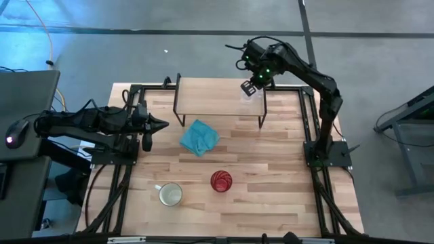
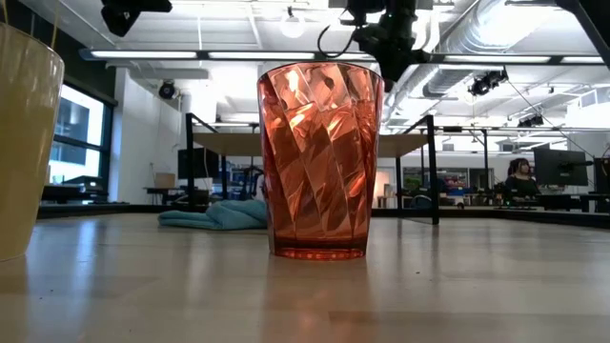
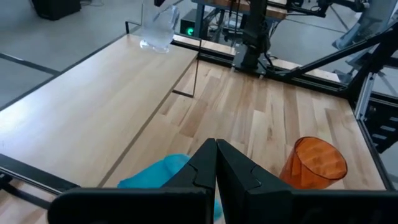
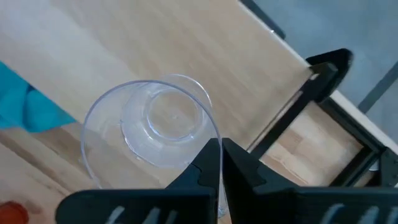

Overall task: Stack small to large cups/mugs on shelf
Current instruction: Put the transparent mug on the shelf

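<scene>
The small clear glass cup (image 4: 149, 134) is over the right end of the light-wood shelf (image 1: 217, 95), and my right gripper (image 4: 221, 152) is shut on it there. It also shows in the left wrist view (image 3: 155, 31) at the shelf's far end. The red tumbler (image 1: 221, 181) stands upright on the table near the front, large in the low view (image 2: 319, 162). The cream-yellow mug (image 1: 170, 194) stands upright left of it. My left gripper (image 1: 159, 125) is shut and empty, left of the shelf. My right gripper holds the glass cup by its rim (image 4: 213, 138), the wall pinched with one finger inside and one outside. The fingers come from above, pointing down. The cup is upright, mouth up. Whether its base (image 3: 154, 47) rests on the shelf board or hangs just above it, I cannot tell.
A crumpled teal cloth (image 1: 199, 137) lies on the table in front of the shelf. The shelf stands on thin black legs (image 1: 263, 115). Black frame rails (image 1: 308, 115) run along the table's sides.
</scene>
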`<state>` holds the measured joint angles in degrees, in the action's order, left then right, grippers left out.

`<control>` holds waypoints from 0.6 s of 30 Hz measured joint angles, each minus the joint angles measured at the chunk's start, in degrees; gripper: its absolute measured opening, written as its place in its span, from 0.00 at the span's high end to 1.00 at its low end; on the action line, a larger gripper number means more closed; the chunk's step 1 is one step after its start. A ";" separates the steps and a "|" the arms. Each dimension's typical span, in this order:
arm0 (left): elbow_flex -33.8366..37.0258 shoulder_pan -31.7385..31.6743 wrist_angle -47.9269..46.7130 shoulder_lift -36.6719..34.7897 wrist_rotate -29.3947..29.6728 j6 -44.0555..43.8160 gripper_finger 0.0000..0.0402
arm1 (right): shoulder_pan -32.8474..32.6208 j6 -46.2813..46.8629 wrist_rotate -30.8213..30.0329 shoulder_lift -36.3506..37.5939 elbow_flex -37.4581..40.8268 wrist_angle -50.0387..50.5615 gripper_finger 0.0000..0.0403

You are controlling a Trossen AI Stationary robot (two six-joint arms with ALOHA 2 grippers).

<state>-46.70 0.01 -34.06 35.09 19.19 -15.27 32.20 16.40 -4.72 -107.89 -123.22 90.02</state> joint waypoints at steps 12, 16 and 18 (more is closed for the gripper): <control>-0.02 0.00 -0.15 0.00 1.04 0.02 1.00 | 0.58 -1.90 0.69 -3.27 0.00 0.00 1.00; -0.02 0.00 -0.26 0.02 1.04 0.02 1.00 | 1.25 -1.86 0.69 -3.25 0.00 -0.02 1.00; -0.02 0.00 -0.28 0.02 1.04 0.02 1.00 | 1.31 -1.90 0.68 -3.22 0.00 0.00 1.00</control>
<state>-46.72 0.01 -34.35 35.11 20.23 -15.25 33.50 14.50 -4.04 -111.11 -123.22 90.02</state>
